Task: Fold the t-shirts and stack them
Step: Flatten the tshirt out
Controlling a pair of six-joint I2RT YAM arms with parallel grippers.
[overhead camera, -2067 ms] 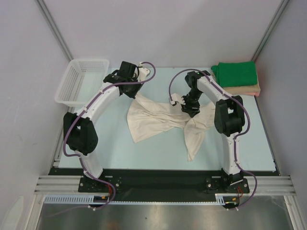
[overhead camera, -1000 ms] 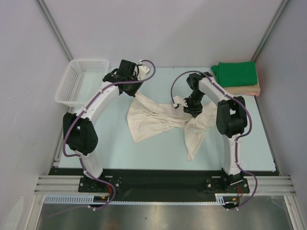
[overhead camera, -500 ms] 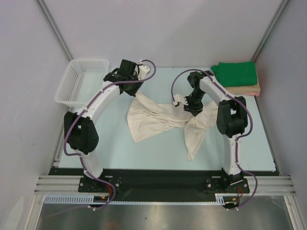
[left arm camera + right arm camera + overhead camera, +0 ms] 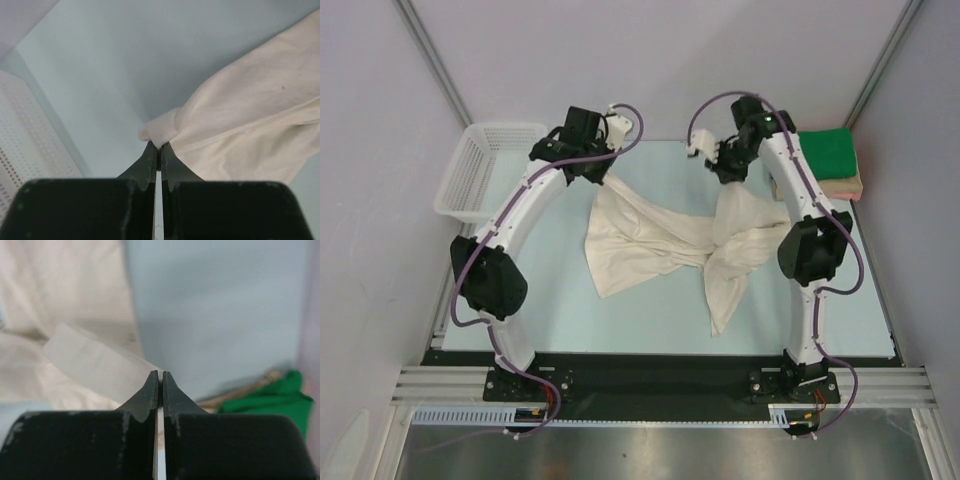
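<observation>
1. The right gripper (image 4: pixel 160 375) has swung toward one o'clock, jaws pinched, apparently on the cream-white t-shirt (image 4: pixel 650 240).
2. The left gripper (image 4: pixel 158 146) stays clamped on its bunched corner.
3. The soft, wrinkled cloth drapes mid-table.

Top view: bright, even overhead light and sharp throughout. Only faint soft shadows fall on the bench (image 4: pixel 650 310), with mild glare on the metal strip (image 4: pixel 670 450) at the bottom. Left wrist: cream t-shirt (image 4: pixel 250 125) in fair focus, left claw (image 4: pixel 159 146) dark, its near body soft. Right wrist: blurry overall, with smeared cloth beside the right claw (image 4: pixel 160 374) and the green t-shirt (image 4: pixel 270 400) out of focus.
</observation>
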